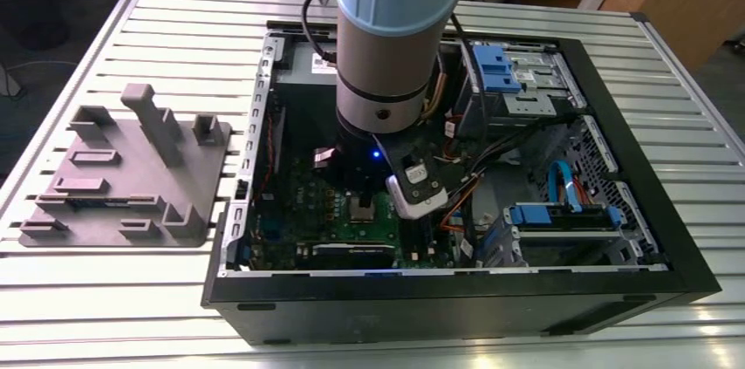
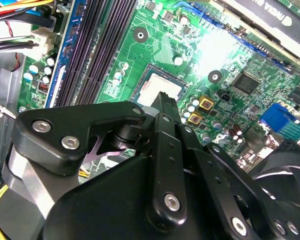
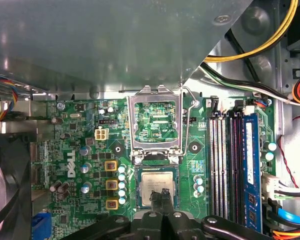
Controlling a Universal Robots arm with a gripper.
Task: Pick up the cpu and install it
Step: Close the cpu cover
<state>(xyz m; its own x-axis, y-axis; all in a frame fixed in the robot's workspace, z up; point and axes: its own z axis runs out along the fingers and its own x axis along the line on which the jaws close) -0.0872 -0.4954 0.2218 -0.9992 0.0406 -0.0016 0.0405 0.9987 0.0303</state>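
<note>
The cpu (image 3: 155,185) lies flat in its socket on the green motherboard (image 3: 75,150), silver top up; in the second wrist view the cpu (image 2: 161,84) shows just beyond the fingertips. My gripper (image 3: 164,193) hovers at the chip's near edge, its two black fingers (image 2: 166,107) pressed together with nothing between them. The socket's metal load frame (image 3: 155,125) stands swung open beside the chip. In the exterior view the arm reaches down into the open computer case (image 1: 466,290), and the gripper (image 1: 365,205) sits low over the board.
Dark memory slots (image 3: 230,160) run beside the socket. Yellow and black cables (image 3: 260,45) hang near the case wall, and a fan (image 3: 7,185) sits at the board's other side. Blue drive bays (image 1: 507,68) fill the case's far corner. A grey fixture plate (image 1: 122,177) lies outside on the slatted table.
</note>
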